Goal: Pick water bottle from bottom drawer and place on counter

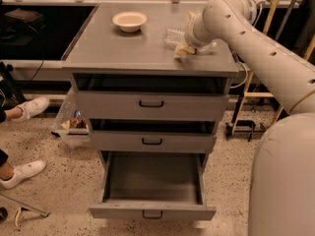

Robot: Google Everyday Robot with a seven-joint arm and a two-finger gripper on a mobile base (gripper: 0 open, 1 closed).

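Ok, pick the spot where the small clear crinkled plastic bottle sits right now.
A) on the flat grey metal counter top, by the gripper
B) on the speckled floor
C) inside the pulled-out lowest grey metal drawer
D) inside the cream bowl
A: the water bottle lies on the counter at its right rear, right beside the gripper, apart from the cream bowl; the open bottom drawer holds no bottle.

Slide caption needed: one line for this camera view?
Gripper at the water bottle on the counter; bottom drawer pulled open.
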